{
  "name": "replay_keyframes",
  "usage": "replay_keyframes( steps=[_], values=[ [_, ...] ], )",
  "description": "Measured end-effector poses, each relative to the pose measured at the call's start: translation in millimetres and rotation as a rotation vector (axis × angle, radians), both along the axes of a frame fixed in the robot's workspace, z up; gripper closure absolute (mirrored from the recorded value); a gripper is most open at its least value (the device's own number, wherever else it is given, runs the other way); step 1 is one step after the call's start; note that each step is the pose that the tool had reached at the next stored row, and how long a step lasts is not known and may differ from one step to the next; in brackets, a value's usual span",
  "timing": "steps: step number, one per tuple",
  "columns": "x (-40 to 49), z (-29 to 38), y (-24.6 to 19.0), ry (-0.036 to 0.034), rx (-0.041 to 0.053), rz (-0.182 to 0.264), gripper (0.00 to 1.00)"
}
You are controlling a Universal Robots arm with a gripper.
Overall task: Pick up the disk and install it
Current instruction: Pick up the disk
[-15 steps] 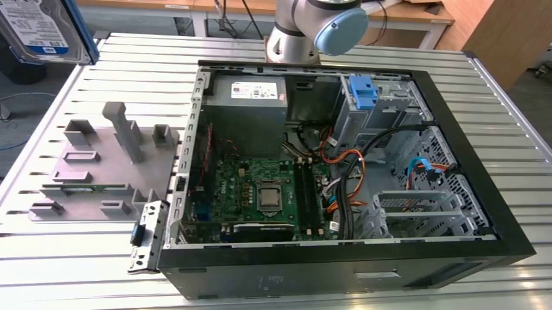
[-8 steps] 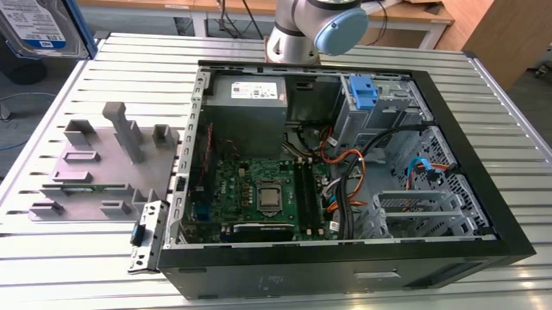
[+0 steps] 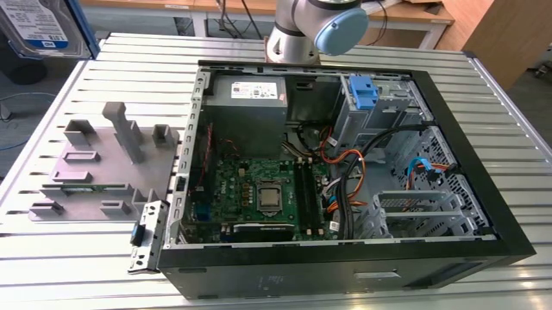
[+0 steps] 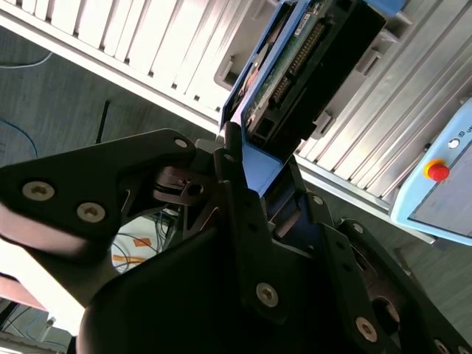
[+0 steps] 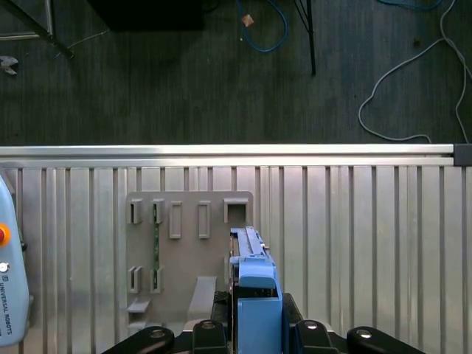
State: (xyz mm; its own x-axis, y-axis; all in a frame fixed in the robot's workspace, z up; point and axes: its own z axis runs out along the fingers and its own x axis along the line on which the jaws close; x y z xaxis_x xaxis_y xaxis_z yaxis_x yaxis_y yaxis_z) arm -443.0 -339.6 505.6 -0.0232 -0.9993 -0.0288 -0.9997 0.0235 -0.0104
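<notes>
Hovering over grey plate (image 5: 184,254) on slatted table (image 5: 354,243), pointing straight down. Gripping disk (image 5: 248,247) edge-on, gripper (image 5: 257,332) fingers clamped on its blue rails.

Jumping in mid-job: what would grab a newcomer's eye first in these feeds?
The open computer case dominates the exterior view, its green motherboard and cables exposed, sitting on the slatted table. In the first wrist view, the tool is shut on the disk, whose blue rail faces the camera, over a grey fixture plate.
</notes>
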Motion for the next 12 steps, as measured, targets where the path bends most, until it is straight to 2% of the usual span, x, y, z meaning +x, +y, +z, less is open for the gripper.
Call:
replay_keyframes(
  steps=[12],
  values=[
    [17.0,0.0,0.0,0.0000,0.0000,0.000,0.64]
  ],
)
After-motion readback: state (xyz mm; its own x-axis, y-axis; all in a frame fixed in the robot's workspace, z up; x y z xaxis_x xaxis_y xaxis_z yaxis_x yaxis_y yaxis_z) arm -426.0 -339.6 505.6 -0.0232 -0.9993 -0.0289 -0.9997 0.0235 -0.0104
